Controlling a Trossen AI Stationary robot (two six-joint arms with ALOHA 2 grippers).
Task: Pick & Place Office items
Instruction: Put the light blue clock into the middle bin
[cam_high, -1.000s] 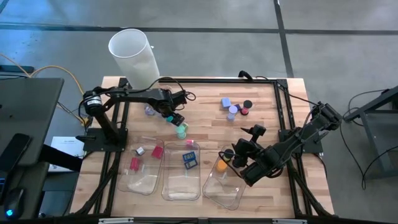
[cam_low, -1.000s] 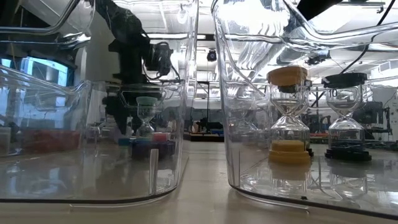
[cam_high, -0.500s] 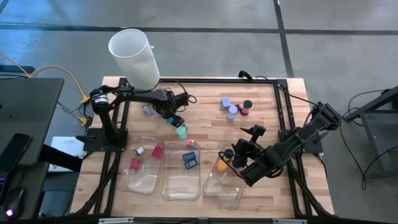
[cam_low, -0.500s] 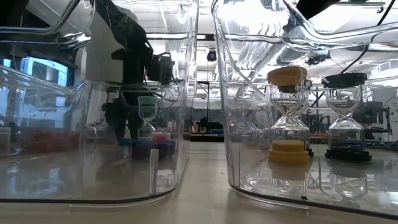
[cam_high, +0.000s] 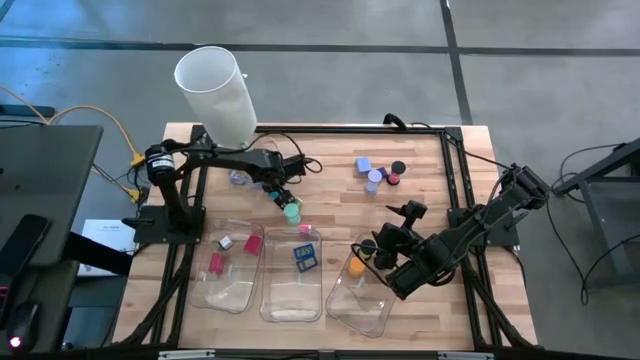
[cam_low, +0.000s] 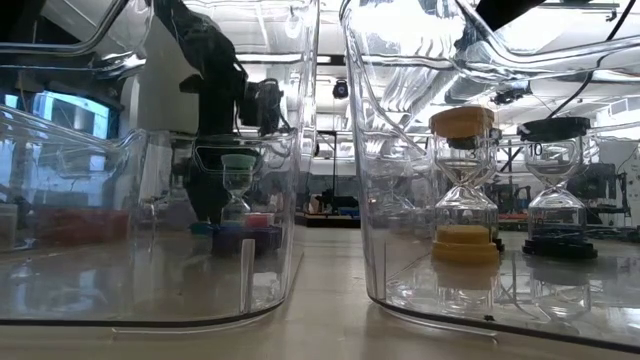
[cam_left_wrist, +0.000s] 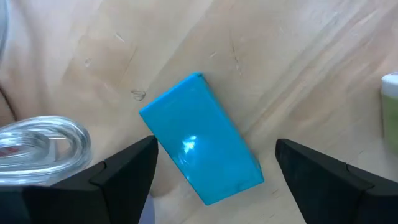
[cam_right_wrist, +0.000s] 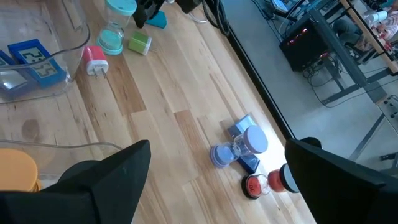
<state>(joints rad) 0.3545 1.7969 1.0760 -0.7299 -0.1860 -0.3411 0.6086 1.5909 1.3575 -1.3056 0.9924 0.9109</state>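
Wooden slats of the table (cam_high: 420, 180) carry most of what we see. Our left gripper (cam_left_wrist: 214, 171) hangs with fingers spread wide over a blue block (cam_left_wrist: 202, 146), gripping nothing; in the high view that block shows between the fingers. Our right gripper (cam_right_wrist: 217, 180), equally wide and empty, waits above the right clear tray (cam_high: 357, 300). Clear tray walls blur the low view, warping the orange hourglass (cam_low: 464, 185). More small pieces (cam_high: 378, 172) cluster at the far side.
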